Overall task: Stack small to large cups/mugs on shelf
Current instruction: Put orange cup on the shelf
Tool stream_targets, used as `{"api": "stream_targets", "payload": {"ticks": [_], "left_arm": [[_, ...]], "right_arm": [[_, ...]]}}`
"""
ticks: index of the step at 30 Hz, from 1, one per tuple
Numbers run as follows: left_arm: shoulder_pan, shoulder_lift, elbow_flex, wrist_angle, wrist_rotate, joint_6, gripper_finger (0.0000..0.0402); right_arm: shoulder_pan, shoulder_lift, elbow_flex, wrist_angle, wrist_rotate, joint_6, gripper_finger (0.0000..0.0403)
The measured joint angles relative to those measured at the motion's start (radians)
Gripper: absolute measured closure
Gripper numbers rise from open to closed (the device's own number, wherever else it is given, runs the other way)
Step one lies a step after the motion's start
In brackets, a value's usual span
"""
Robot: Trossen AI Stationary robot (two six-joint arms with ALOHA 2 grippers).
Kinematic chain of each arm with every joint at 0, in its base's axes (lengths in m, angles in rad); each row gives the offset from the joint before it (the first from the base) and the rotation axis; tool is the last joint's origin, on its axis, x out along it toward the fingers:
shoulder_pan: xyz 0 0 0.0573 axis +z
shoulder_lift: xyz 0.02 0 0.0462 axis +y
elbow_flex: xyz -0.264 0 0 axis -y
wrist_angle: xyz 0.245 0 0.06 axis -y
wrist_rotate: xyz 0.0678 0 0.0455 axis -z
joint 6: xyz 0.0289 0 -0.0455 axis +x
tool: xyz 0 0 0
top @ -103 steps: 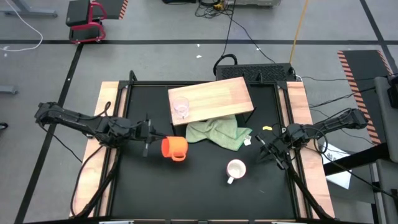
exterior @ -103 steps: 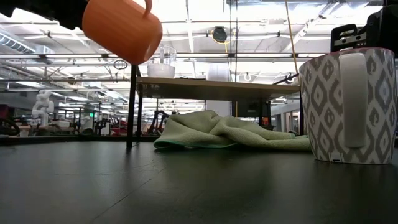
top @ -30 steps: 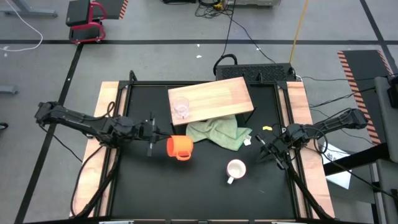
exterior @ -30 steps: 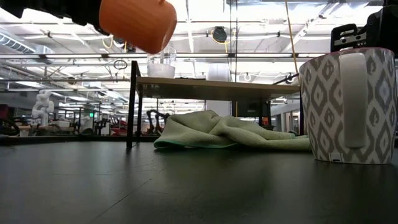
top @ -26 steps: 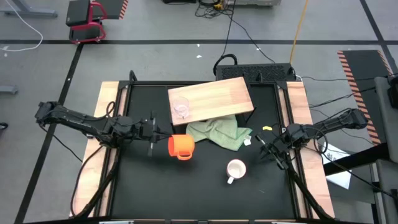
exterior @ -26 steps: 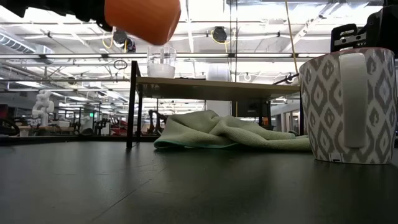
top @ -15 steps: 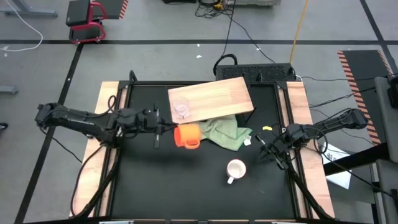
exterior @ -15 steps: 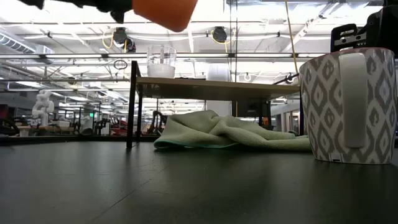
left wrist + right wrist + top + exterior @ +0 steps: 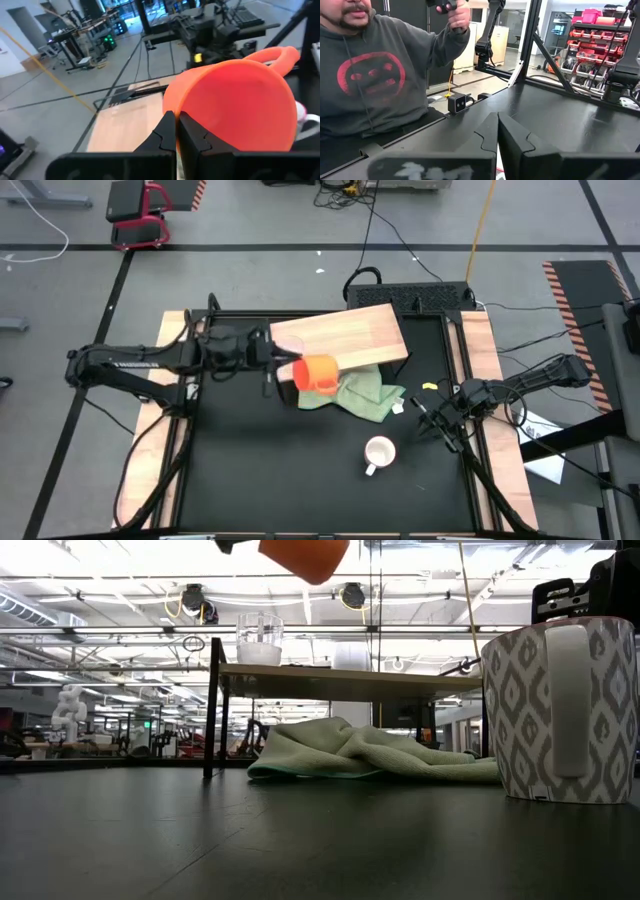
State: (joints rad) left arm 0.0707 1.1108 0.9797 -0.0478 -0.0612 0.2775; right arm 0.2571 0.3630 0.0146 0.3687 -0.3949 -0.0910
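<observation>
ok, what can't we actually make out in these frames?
- Glass cup: high view, covered by the left gripper and the orange mug.
- Orange mug: low view, cut off by the top edge.
- White mug: low view, cut off at the right edge.
- Shelf: wrist view, partly behind the orange mug.

Robotics lab — red parts bins [image 9: 592, 34], metal frames, cabled concrete floor [image 9: 300, 230].

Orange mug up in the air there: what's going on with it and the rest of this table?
The left gripper is shut on the orange mug with a handle, holding it in the air above the near edge of the light tan wooden shelf. A small clear glass cup already stands on that shelf. The white patterned mug sits on the black table, unstacked. The right gripper waits shut at the table's right side.
</observation>
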Motion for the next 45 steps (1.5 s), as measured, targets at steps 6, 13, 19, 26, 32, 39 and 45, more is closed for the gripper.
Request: {"api": "stream_targets", "payload": {"ticks": [6, 13, 19, 26, 32, 39, 45], "left_arm": [[0.093, 0.044, 0.134, -0.095, 0.044, -0.020, 0.0401], [0.183, 0.094, 0.251, -0.176, 0.095, -0.089, 0.0401], [0.264, 0.151, 0.345, -0.222, 0.163, -0.157, 0.0401], [0.315, 0.260, 0.486, -0.323, 0.236, -0.167, 0.0401], [0.324, 0.348, 0.614, -0.426, 0.247, -0.155, 0.0401], [0.336, 0.434, 0.771, -0.513, 0.247, -0.122, 0.0401], [0.366, 0.531, 0.949, -0.627, 0.246, -0.102, 0.0401]], "right_arm": [[0.000, 0.000, 0.000, -0.001, 0.000, 0.000, 0.0403], [0.000, 0.000, 0.000, 0.000, 0.000, 0.027, 0.0403], [0.000, 0.000, 0.000, 0.000, 0.000, 0.027, 0.0403], [0.000, 0.000, 0.000, 0.000, 0.000, 0.027, 0.0403], [0.000, 0.000, 0.000, 0.000, 0.000, 0.027, 0.0403], [0.000, 0.000, 0.000, 0.000, 0.000, 0.027, 0.0403], [0.000, 0.000, 0.000, 0.000, 0.000, 0.027, 0.0403]]}}
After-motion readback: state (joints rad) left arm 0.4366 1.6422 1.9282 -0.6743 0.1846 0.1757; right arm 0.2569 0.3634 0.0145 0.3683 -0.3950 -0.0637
